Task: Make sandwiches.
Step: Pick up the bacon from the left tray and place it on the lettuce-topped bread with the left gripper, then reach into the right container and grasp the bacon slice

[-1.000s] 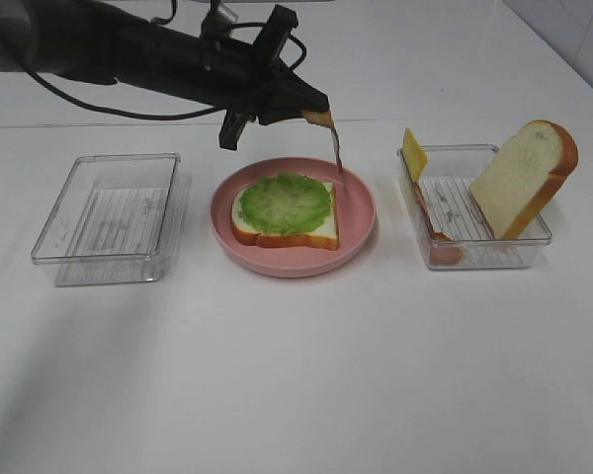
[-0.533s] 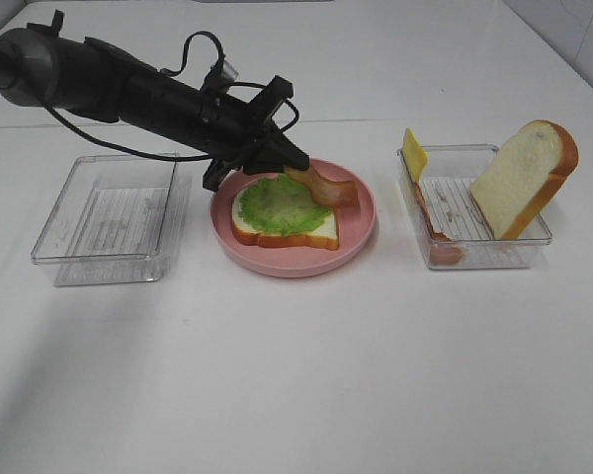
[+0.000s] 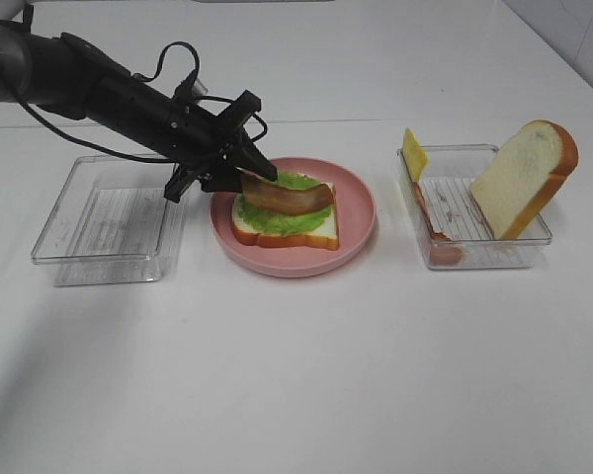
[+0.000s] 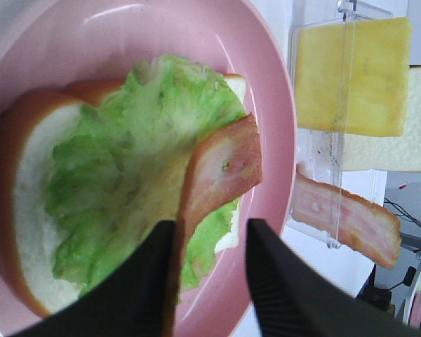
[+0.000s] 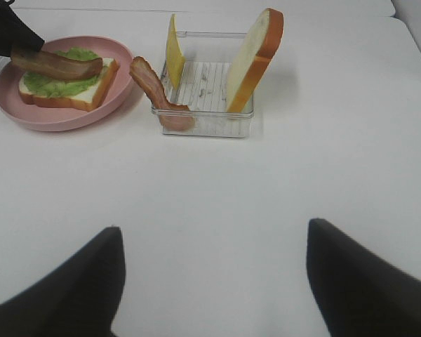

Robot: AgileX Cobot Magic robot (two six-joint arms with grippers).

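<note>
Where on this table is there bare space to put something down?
Crowded: the round pink plate with the half-built sandwich, under the left pincer, and the right clear plastic tray with bread slice, yellow cheese and bacon strip. Free: the left clear plastic tray, and all the white table in front of these.

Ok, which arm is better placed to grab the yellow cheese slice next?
Right, probably. The right claw hangs open and empty facing the clear plastic tray where the flat yellow cheese slice leans, while the left claw is over at the round pink plate, straddling the brown-red bacon strip.
</note>
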